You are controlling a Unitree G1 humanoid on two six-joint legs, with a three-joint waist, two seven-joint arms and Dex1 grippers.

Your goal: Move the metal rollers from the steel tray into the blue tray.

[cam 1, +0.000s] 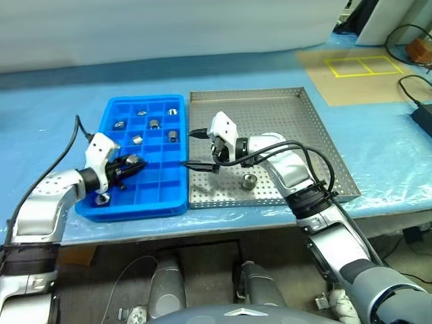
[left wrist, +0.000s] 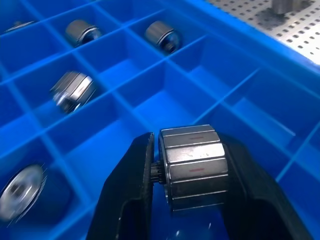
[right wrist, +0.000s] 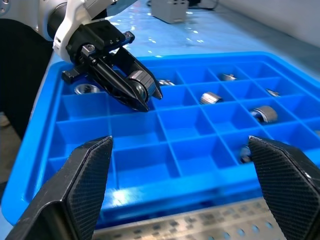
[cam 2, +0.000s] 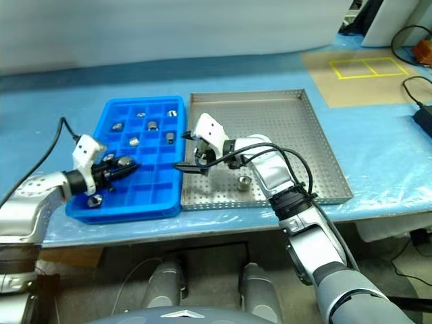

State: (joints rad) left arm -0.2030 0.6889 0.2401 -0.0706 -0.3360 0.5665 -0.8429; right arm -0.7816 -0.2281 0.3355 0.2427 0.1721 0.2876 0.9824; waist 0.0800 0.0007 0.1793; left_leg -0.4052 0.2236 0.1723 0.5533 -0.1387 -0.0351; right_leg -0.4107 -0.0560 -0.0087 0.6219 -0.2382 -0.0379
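The blue tray (cam 1: 162,202) lies left of the steel tray (cam 1: 317,135), edge to edge. My left gripper (cam 1: 131,164) hovers low over the blue tray's front cells, shut on a metal roller (left wrist: 195,167) gripped across its flat ends. Several other metal rollers (cam 1: 154,123) sit in the blue tray's far cells, and another (cam 1: 102,198) rests in the front left corner. One roller (cam 1: 250,181) stands on the steel tray's front part. My right gripper (cam 1: 196,150) is open and empty at the steel tray's left rim, pointing toward the blue tray, with fingers (right wrist: 85,190) spread wide.
The trays rest on a blue-covered table whose front edge runs just in front of them. A cardboard sheet with yellow tape squares (cam 1: 361,66) lies at the far right. Black cables (cam 1: 415,88) trail along the right side.
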